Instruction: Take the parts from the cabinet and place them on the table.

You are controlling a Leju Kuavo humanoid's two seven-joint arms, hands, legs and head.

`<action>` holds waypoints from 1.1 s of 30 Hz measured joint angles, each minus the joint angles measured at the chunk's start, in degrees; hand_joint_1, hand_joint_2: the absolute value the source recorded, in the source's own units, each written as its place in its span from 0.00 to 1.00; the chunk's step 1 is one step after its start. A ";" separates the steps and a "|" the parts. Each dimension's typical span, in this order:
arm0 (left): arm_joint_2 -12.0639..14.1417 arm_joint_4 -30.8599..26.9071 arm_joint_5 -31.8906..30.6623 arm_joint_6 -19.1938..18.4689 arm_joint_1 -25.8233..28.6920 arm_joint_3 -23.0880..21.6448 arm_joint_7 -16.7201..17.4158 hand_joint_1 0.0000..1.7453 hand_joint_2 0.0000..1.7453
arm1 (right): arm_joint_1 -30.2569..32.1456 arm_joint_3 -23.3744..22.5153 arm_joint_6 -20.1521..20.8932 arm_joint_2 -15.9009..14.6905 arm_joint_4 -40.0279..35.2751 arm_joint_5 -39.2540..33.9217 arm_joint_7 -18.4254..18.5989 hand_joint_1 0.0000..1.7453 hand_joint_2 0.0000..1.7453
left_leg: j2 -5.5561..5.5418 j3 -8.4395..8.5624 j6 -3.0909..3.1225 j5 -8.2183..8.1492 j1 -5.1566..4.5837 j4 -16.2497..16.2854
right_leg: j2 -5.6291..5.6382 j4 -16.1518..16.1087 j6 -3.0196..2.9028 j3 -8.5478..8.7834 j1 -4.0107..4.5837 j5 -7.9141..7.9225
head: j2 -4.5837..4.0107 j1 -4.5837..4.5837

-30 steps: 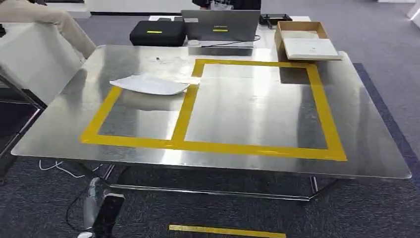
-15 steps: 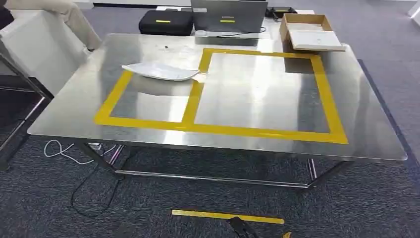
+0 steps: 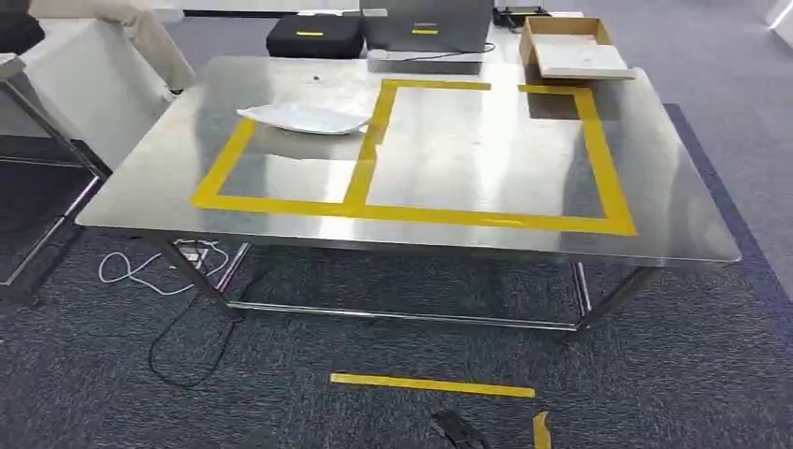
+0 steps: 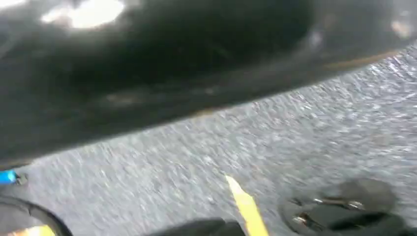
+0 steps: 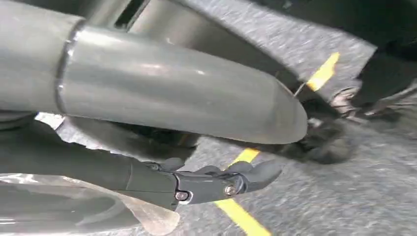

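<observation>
- Head view: shiny steel table [image 3: 411, 243] marked with yellow tape rectangles [image 3: 374, 210]; a flat white plastic-wrapped part [image 3: 304, 118] lies in the left rectangle, at its far edge. Open cardboard box [image 3: 569, 47] on the far right corner.
- Left wrist view: blurred grey carpet [image 4: 314, 132] with a yellow tape strip [image 4: 248, 209]; left hand's finger state cannot be told.
- Right wrist view: right hand [image 5: 162, 162], thick grey thumb [image 5: 187, 93] over dark fingers [image 5: 216, 183]; crinkled clear plastic [image 5: 74, 206] lies just beside the fingers, grip unclear.
</observation>
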 joint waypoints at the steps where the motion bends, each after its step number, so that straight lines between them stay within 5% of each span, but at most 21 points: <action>1: 0.19 0.02 -2.01 -0.33 -0.29 -0.79 1.25 0.00 0.00 | -0.60 0.04 0.52 -1.03 -0.04 0.37 0.33 0.00 0.00 | -0.15 -0.50 -0.58 -2.95 0.01 1.16 | -0.05 0.08 -0.38 -0.97 0.04 0.79 | 0.00 -0.22; 2: 0.71 0.04 -4.18 -1.24 -0.53 -1.87 2.22 0.00 0.00 | -1.19 0.09 1.17 -1.85 -0.09 0.46 0.31 0.00 0.00 | -0.15 -1.25 -0.97 -6.81 0.24 4.15 | -0.17 0.10 -0.91 -1.79 0.04 1.53 | 0.00 -0.57; 4: 1.49 0.04 -5.04 -2.30 -0.94 -3.39 2.38 0.00 0.00 | -2.18 0.07 1.77 -4.05 -0.26 0.33 -0.71 0.00 0.00 | -0.15 -2.74 -1.64 -13.08 0.69 13.21 | -0.29 0.23 -0.93 -3.04 0.10 3.02 | 0.00 -0.61; 5: 1.86 0.06 -3.66 -2.43 -0.89 -3.47 1.19 0.00 0.00 | -2.08 0.04 1.75 -6.21 -0.46 0.37 -2.76 0.00 0.00 | -0.15 -2.86 -1.83 -13.87 0.82 17.17 | -0.39 0.40 -0.84 -4.00 0.13 3.78 | 0.00 -0.68; 6: 2.16 0.13 -2.90 -2.29 -0.62 -3.45 0.03 0.00 0.00 | -1.53 0.04 1.59 -7.48 -0.48 0.79 -4.75 0.00 0.00 | -0.14 -2.22 -1.95 -12.64 0.95 18.46 | -0.58 0.63 -0.76 -4.90 0.12 4.33 | 0.00 -0.63; 7: 2.45 0.26 -2.66 -2.10 -0.13 -3.45 -1.13 0.00 0.00 | -1.02 0.11 1.33 -8.90 -0.59 1.49 -6.98 0.00 0.00 | -0.14 -0.56 -1.99 -10.65 1.12 17.61 | -0.67 0.90 -0.63 -5.82 0.10 4.79 | 0.00 -0.61; 9: 3.25 0.59 -2.70 -2.47 1.16 -3.47 -1.45 0.00 0.00 | 0.15 0.28 1.24 -11.13 -0.61 2.80 -9.60 0.00 0.00 | -0.16 5.90 -1.73 -7.65 1.32 9.16 | -0.55 1.72 -0.29 -7.43 0.09 5.50 | 0.00 -0.61; 11: 3.86 0.94 -3.16 -4.58 1.63 -3.47 1.30 0.00 0.00 | 1.17 0.39 1.03 -12.69 -0.66 2.56 -10.36 0.00 0.00 | -0.20 12.02 -0.90 -9.45 1.00 -0.57 | -0.49 2.61 0.30 -8.45 0.31 6.04 | 0.00 -0.61; 12: 4.04 1.14 -3.69 -5.62 1.68 -3.54 2.34 0.00 0.00 | 1.58 0.35 0.89 -13.53 -0.66 1.96 -10.78 0.00 0.00 | -0.21 12.16 -0.63 -10.05 0.88 -1.40 | -0.66 2.61 0.77 -8.77 0.20 6.55 | 0.00 -0.53; 15: 4.65 1.66 -5.15 -7.80 2.52 -4.24 3.82 0.00 0.00 | 1.79 -0.17 0.91 -14.95 -0.66 -0.11 -11.98 0.00 0.00 | -0.05 10.20 0.54 -8.78 0.74 -2.10 | -0.47 2.67 2.08 -9.92 0.04 8.00 | 0.00 -0.59; 17: 4.83 1.75 -4.45 -7.15 2.73 -4.28 2.94 0.00 0.00 | 1.88 -0.87 1.62 -15.49 -0.63 0.05 -12.31 0.00 0.00 | 0.36 8.98 1.62 -7.50 0.82 -2.16 | 0.09 6.08 2.43 -12.03 -0.16 2.21 | 0.00 -0.39; 19: 4.17 1.88 -3.62 -5.20 3.01 -3.89 4.06 0.00 0.00 | 3.77 -0.22 0.28 -13.33 -0.50 4.91 -12.00 0.00 0.00 | 0.26 7.41 1.92 -6.18 0.60 -2.09 | 0.27 14.18 2.54 -13.45 -0.27 -4.33 | 0.00 -0.13; 20: 3.49 2.08 -4.02 -5.11 3.29 -3.80 5.13 0.00 0.00 | 4.82 0.73 -0.70 -11.60 -0.39 8.10 -11.45 0.00 0.00 | 0.26 6.47 1.88 -5.42 0.47 -2.00 | 0.33 18.48 2.51 -13.90 -0.23 -5.62 | 0.00 0.07; 22: 2.68 2.29 -4.67 -5.77 3.75 -3.84 6.29 0.00 0.00 | 6.62 3.90 -1.75 -9.09 -0.13 13.58 -10.60 0.00 0.00 | 0.34 4.77 1.67 -4.34 0.41 -1.69 | 0.32 20.07 2.46 -12.28 -0.25 -2.17 | 0.00 0.04; 24: 2.10 2.42 -8.04 -7.55 4.10 -4.43 4.60 0.00 0.00 | 7.20 5.71 1.19 -8.52 0.24 11.92 -9.04 0.00 0.00 | 0.31 2.70 1.38 -3.25 0.49 -0.97 | 0.39 13.44 2.75 -7.06 -0.49 2.40 | 0.00 0.02; 25: 2.31 2.41 -10.19 -8.82 3.88 -5.39 3.02 0.00 0.00 | 6.04 5.70 4.10 -9.88 0.22 10.32 -8.03 0.00 0.00 | 0.30 2.19 1.11 -2.74 0.20 -0.55 | 0.42 8.42 3.02 -3.78 -0.79 2.31 | 0.00 -0.09; 26: 2.66 2.40 -11.67 -10.09 3.40 -6.66 1.72 0.00 0.00 | 3.62 5.62 7.78 -12.44 0.11 9.14 -6.85 0.00 0.00 | 0.41 1.20 0.90 -2.22 -0.26 -0.08 | 0.51 2.11 3.20 0.36 -0.79 0.00 | 0.00 0.42; 27: 2.73 2.43 -11.58 -11.23 2.77 -7.43 1.52 0.00 0.00 | 1.89 5.42 9.95 -14.73 -0.04 8.61 -6.30 0.00 0.00 | 0.56 0.82 0.71 -1.47 -0.36 0.01 | 0.74 -0.01 2.23 1.08 -0.79 -1.18 | 0.00 0.24; 30: 2.66 2.43 -12.52 -14.23 2.05 -8.11 2.42 0.00 0.00 | 0.23 5.14 10.36 -18.18 -0.42 9.16 -8.07 0.00 0.00 | 0.53 0.43 -0.04 0.06 0.07 -0.24 | 0.49 0.47 1.12 -0.57 -0.38 0.17 | 0.00 0.39; 31: 2.20 2.45 -12.91 -15.09 1.94 -8.72 2.84 0.00 0.00 | -0.02 5.09 10.07 -18.71 -0.39 9.84 -8.31 0.00 0.00 | 0.33 0.14 -0.47 -1.71 0.38 0.46 | 0.15 0.38 0.72 -0.98 -0.53 0.72 | 0.00 0.30; 33: 0.55 2.45 -10.73 -16.63 1.48 -9.01 5.73 0.00 0.00 | -0.07 5.09 9.75 -18.64 -0.37 10.82 -7.70 0.00 0.00 | 0.29 -1.31 -1.10 -8.94 0.45 6.96 | 0.04 0.63 -0.06 -2.11 -0.46 1.73 | 0.00 -0.30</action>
